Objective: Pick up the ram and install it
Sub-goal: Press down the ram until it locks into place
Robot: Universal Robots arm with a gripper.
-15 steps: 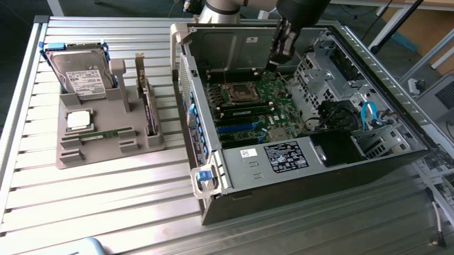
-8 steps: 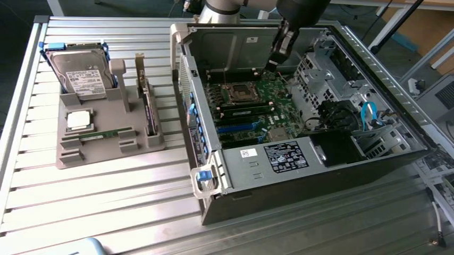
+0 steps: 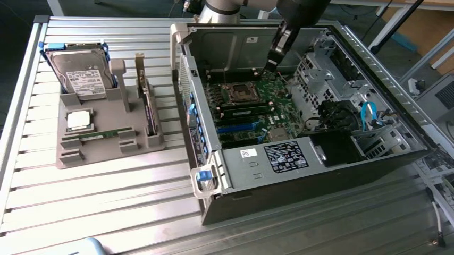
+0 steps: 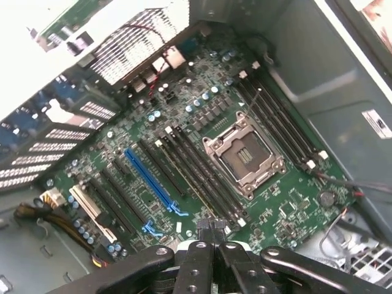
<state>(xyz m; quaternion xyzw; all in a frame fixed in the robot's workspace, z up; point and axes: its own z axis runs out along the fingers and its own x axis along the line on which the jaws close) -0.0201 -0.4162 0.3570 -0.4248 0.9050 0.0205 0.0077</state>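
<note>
Hovering over the motherboard (image 4: pixel 184 153) inside the case (image 3: pixel 234 164), I note the gripper (image 4: pixel 211 228) pinched shut on nothing, one ram (image 3: pixel 105 134) lying in the grey tray (image 3: pixel 71 159) outside; approach should stay square to it

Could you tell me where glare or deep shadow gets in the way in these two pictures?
Exterior view: daylight glares off the ribbed metal table, and the case interior under the arm sits in shadow, though the motherboard stays readable. Wrist view: the corner beyond the motherboard is blown out to white, the CPU socket is evenly lit, and the shut gripper is a dark silhouette.
</note>
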